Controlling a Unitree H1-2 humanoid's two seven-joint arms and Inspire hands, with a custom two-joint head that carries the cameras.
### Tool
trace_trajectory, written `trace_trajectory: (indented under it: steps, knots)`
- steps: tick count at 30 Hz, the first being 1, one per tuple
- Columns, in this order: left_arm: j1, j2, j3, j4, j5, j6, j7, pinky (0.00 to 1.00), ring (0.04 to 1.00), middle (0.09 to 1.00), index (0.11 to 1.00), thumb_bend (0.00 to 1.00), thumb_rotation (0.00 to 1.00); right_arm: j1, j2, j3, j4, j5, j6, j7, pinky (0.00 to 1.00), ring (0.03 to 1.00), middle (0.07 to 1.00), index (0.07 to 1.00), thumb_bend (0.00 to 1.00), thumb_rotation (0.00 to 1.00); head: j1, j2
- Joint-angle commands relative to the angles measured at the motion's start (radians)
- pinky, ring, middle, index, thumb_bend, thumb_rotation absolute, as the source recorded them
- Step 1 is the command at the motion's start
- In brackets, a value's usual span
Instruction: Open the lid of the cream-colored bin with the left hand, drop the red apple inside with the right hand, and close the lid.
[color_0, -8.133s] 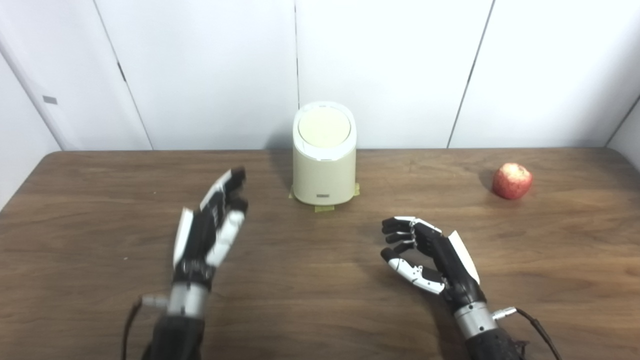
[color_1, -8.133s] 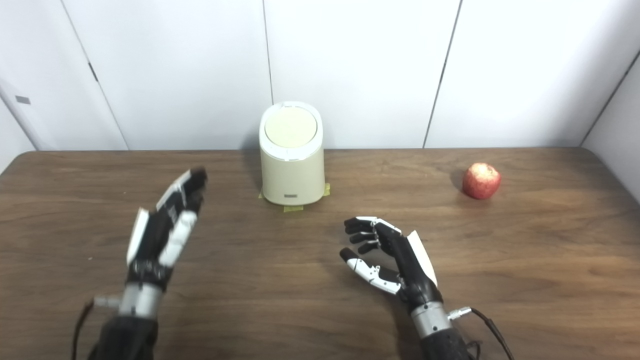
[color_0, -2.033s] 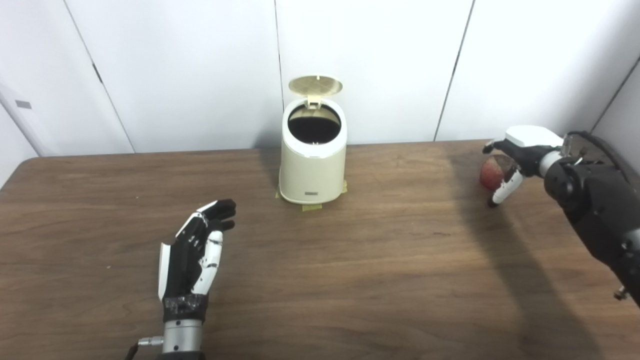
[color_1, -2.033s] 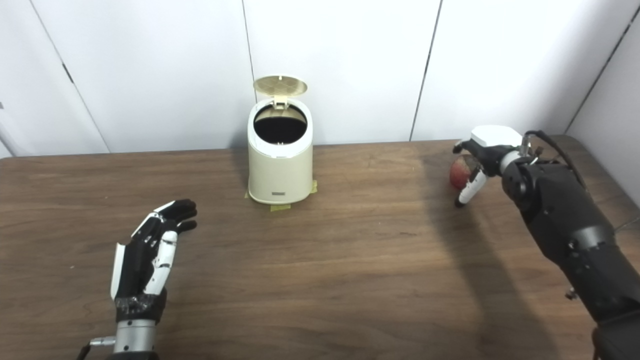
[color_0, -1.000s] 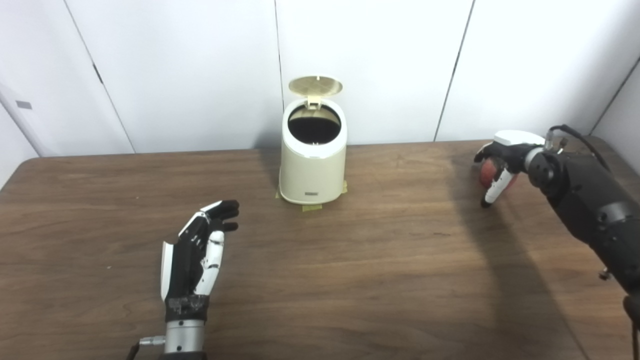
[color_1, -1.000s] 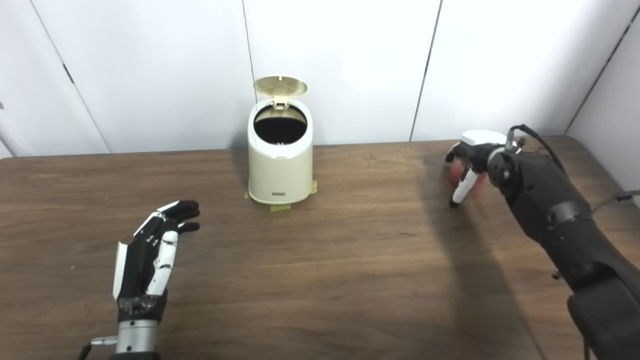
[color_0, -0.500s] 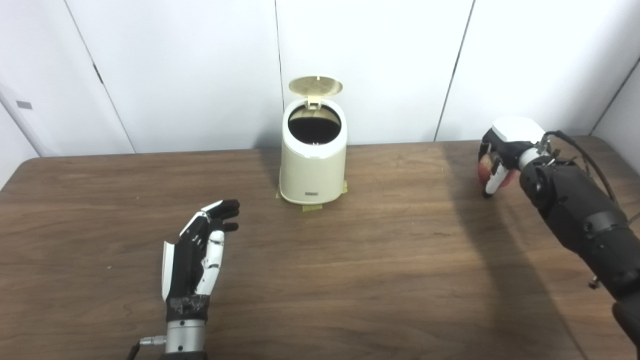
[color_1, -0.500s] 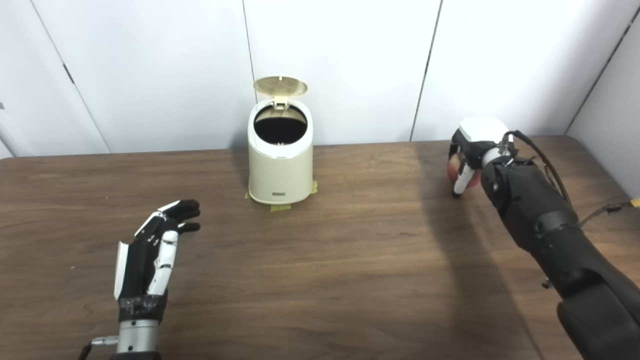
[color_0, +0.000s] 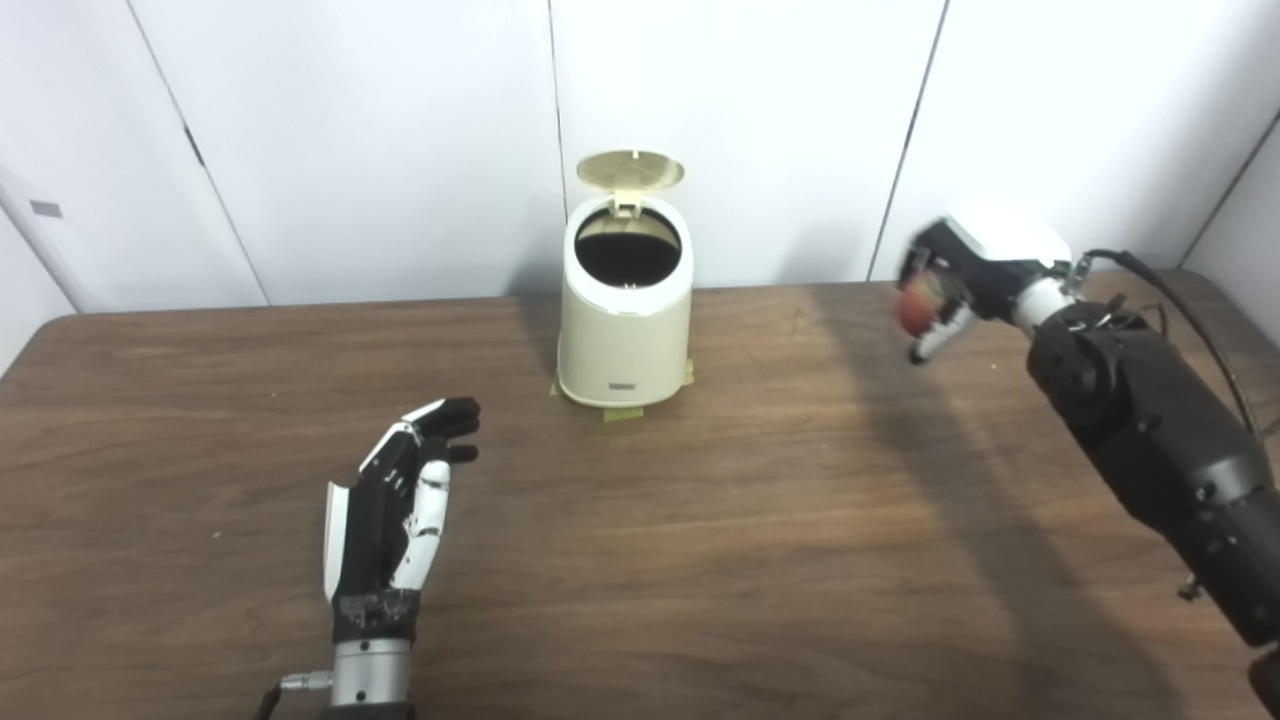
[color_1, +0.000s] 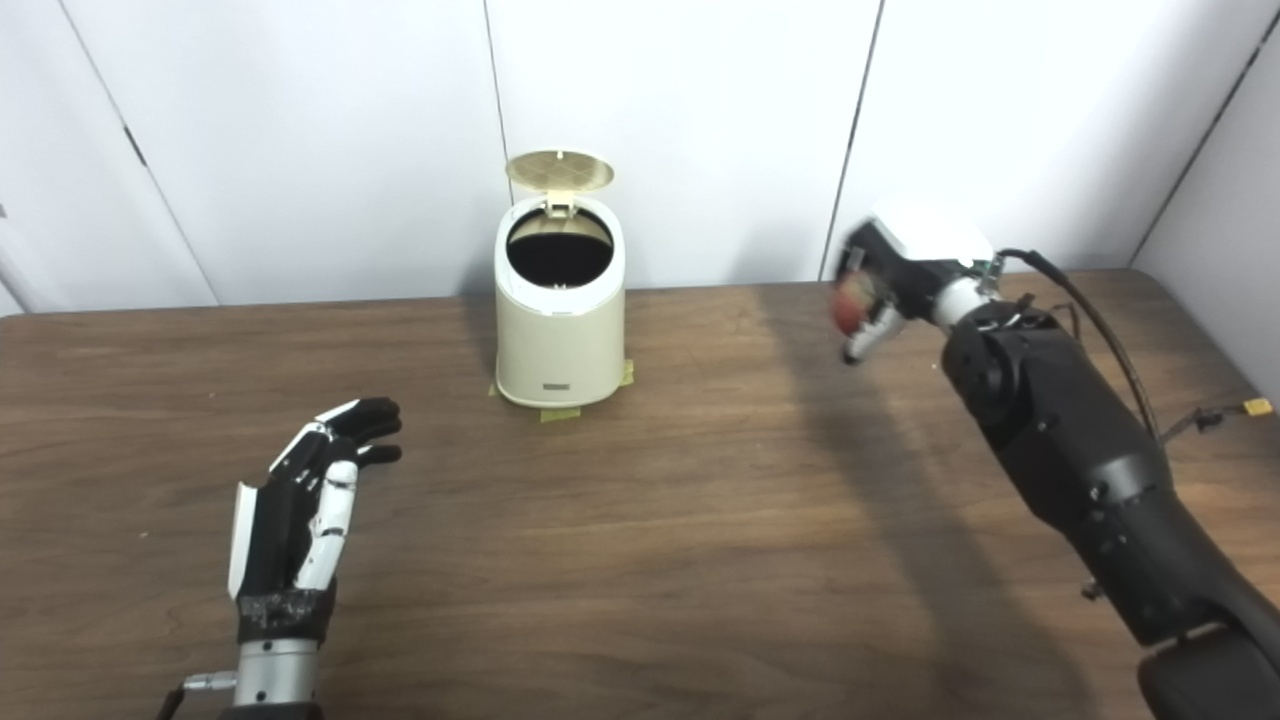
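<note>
The cream-colored bin (color_0: 625, 335) stands at the back middle of the table, its round lid (color_0: 631, 170) tipped up behind the dark opening. My right hand (color_0: 960, 270) is shut on the red apple (color_0: 915, 308) and holds it in the air to the right of the bin, below rim height. The apple shows only partly between the fingers; it also shows in the right eye view (color_1: 852, 303). My left hand (color_0: 395, 505) is open and empty, held well above the table at front left, well apart from the bin.
The brown wooden table (color_0: 700, 520) ends at white wall panels close behind the bin. Yellow tape patches (color_0: 625, 412) mark the bin's base. My right forearm (color_0: 1150, 440) reaches in from the lower right and casts a shadow on the table.
My right hand has closed on the apple, lifted it off the table and carried it left toward the bin. The left hand has barely moved, and the lid has tipped open.
</note>
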Motion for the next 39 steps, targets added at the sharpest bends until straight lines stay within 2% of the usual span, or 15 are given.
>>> trace_trajectory:
  steps: [1, 3, 4, 5, 6, 9, 10, 12, 14, 16, 19, 25, 32, 39]
  knots:
    - [0.024, 0.008, -0.003, 0.009, 0.011, -0.033, 0.002, 0.66, 0.743, 0.741, 0.702, 0.18, 0.67, -0.035, -0.009, -0.031, -0.121, -0.001, -0.051, -0.03, 0.34, 0.434, 0.516, 0.475, 0.52, 0.0, -0.002, -0.001]
    - [0.022, 0.007, -0.004, 0.006, 0.009, -0.027, 0.001, 0.66, 0.744, 0.741, 0.703, 0.18, 0.66, -0.031, 0.007, -0.025, -0.216, -0.021, -0.053, -0.002, 0.38, 0.438, 0.509, 0.474, 0.52, 0.0, -0.001, -0.003]
    - [0.021, 0.006, -0.004, 0.005, 0.005, -0.026, 0.0, 0.66, 0.745, 0.744, 0.703, 0.18, 0.65, -0.032, 0.016, -0.022, -0.251, -0.028, -0.051, 0.014, 0.5, 0.455, 0.506, 0.467, 0.52, 0.0, -0.001, -0.003]
    - [0.019, 0.005, -0.005, 0.006, 0.002, -0.025, 0.0, 0.66, 0.746, 0.745, 0.703, 0.18, 0.64, -0.034, 0.029, -0.02, -0.284, -0.032, -0.047, 0.031, 0.57, 0.461, 0.505, 0.463, 0.52, 0.0, 0.0, -0.004]
    - [0.017, 0.005, -0.005, 0.007, 0.003, -0.023, 0.0, 0.66, 0.747, 0.746, 0.704, 0.18, 0.64, -0.036, 0.047, -0.019, -0.318, -0.034, -0.044, 0.044, 0.6, 0.461, 0.505, 0.463, 0.52, 0.0, 0.0, -0.006]
    - [0.014, 0.006, -0.011, 0.011, 0.018, -0.018, -0.001, 0.66, 0.745, 0.747, 0.71, 0.19, 0.68, -0.051, 0.099, -0.019, -0.362, -0.036, -0.08, 0.04, 0.5, 0.487, 0.495, 0.45, 0.52, 0.0, 0.002, -0.01]
    - [0.013, 0.006, -0.013, 0.013, 0.022, -0.018, -0.001, 0.66, 0.743, 0.747, 0.713, 0.19, 0.7, -0.057, 0.112, -0.02, -0.363, -0.035, -0.098, 0.035, 0.43, 0.478, 0.506, 0.449, 0.52, 0.0, 0.004, -0.011]
    - [0.012, 0.004, -0.019, 0.011, 0.025, -0.01, -0.003, 0.66, 0.744, 0.75, 0.718, 0.19, 0.72, -0.078, 0.139, -0.015, -0.351, -0.036, -0.144, 0.024, 0.35, 0.456, 0.53, 0.454, 0.52, 0.0, 0.008, -0.015]
    - [0.012, 0.003, -0.024, 0.01, 0.02, -0.004, -0.007, 0.67, 0.749, 0.756, 0.72, 0.19, 0.72, -0.094, 0.163, -0.013, -0.34, -0.042, -0.176, 0.019, 0.32, 0.431, 0.555, 0.464, 0.51, 0.0, 0.01, -0.016]
    - [0.011, 0.001, -0.028, 0.012, 0.016, -0.006, -0.009, 0.68, 0.758, 0.766, 0.728, 0.19, 0.72, -0.104, 0.181, -0.015, -0.333, -0.046, -0.192, 0.021, 0.33, 0.428, 0.559, 0.461, 0.51, 0.0, 0.012, -0.017]
    - [0.009, -0.006, -0.028, 0.017, 0.019, -0.009, -0.006, 0.69, 0.762, 0.769, 0.728, 0.19, 0.69, -0.124, 0.217, -0.017, -0.286, -0.038, -0.251, -0.02, 0.37, 0.433, 0.552, 0.459, 0.51, 0.0, 0.016, -0.018]
    - [0.005, -0.007, -0.03, 0.021, 0.025, 0.002, -0.002, 0.69, 0.77, 0.773, 0.73, 0.19, 0.7, -0.175, 0.276, 0.001, -0.155, -0.115, -0.349, -0.15, 0.33, 0.422, 0.563, 0.462, 0.51, 0.0, 0.021, -0.021]
    - [0.001, -0.012, -0.033, 0.023, 0.045, 0.007, 0.006, 0.68, 0.762, 0.767, 0.729, 0.19, 0.7, -0.251, 0.304, 0.04, 0.041, -0.201, -0.451, -0.319, 0.36, 0.461, 0.542, 0.445, 0.51, 0.0, 0.025, -0.023]
    - [-0.002, -0.018, -0.043, 0.023, 0.052, 0.012, 0.013, 0.67, 0.752, 0.762, 0.725, 0.19, 0.69, -0.316, 0.316, 0.091, 0.22, -0.257, -0.518, -0.47, 0.37, 0.469, 0.543, 0.443, 0.51, 0.0, 0.037, -0.024]
